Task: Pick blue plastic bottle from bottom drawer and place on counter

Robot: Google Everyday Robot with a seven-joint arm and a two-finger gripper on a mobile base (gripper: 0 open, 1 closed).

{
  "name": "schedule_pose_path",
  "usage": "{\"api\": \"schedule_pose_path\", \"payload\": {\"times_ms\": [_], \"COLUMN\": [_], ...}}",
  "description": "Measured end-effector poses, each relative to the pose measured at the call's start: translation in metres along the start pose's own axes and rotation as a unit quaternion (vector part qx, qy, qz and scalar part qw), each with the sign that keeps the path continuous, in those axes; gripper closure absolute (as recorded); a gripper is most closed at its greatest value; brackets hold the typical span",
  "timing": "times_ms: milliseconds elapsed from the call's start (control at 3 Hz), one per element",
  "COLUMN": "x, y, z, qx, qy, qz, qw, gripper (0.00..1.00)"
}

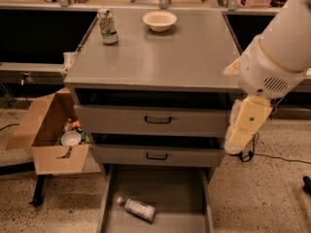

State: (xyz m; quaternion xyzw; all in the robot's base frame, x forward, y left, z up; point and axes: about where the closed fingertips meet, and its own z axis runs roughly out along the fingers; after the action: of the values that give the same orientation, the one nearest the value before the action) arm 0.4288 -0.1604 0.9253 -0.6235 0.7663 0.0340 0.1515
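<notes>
The blue plastic bottle (138, 208) lies on its side on the floor of the open bottom drawer (177, 188), near the front left, white cap pointing left. The counter (165, 57) is the grey cabinet top above it. My arm comes in from the upper right with a big white joint. A cream part hangs down from it beside the cabinet's right edge, and my gripper (236, 142) is at its lower end, level with the middle drawer. It is well above and right of the bottle and touches nothing.
A green-and-white can (107, 26) and a white bowl (159, 20) stand at the back of the counter. Two grey drawers with black handles (158, 120) sit slightly open above the bottom drawer. An open cardboard box (48, 132) stands on the floor at left. A cable (282, 158) lies on the floor at right.
</notes>
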Motion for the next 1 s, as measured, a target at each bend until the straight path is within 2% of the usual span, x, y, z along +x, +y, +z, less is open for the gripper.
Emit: {"api": "schedule_pose_path", "payload": {"times_ms": [333,667,1000], "x": [-0.031,-0.023,-0.03], "y": [0.041,0.043,0.044], "z": [0.086,0.086,0.1], "qx": [-0.053,-0.051,-0.053], "qy": [-0.06,-0.049,-0.038], "qz": [0.012,0.013,0.009], "qw": [0.9967,0.9974,0.9978], "gripper": [0.0,0.0,0.0]}}
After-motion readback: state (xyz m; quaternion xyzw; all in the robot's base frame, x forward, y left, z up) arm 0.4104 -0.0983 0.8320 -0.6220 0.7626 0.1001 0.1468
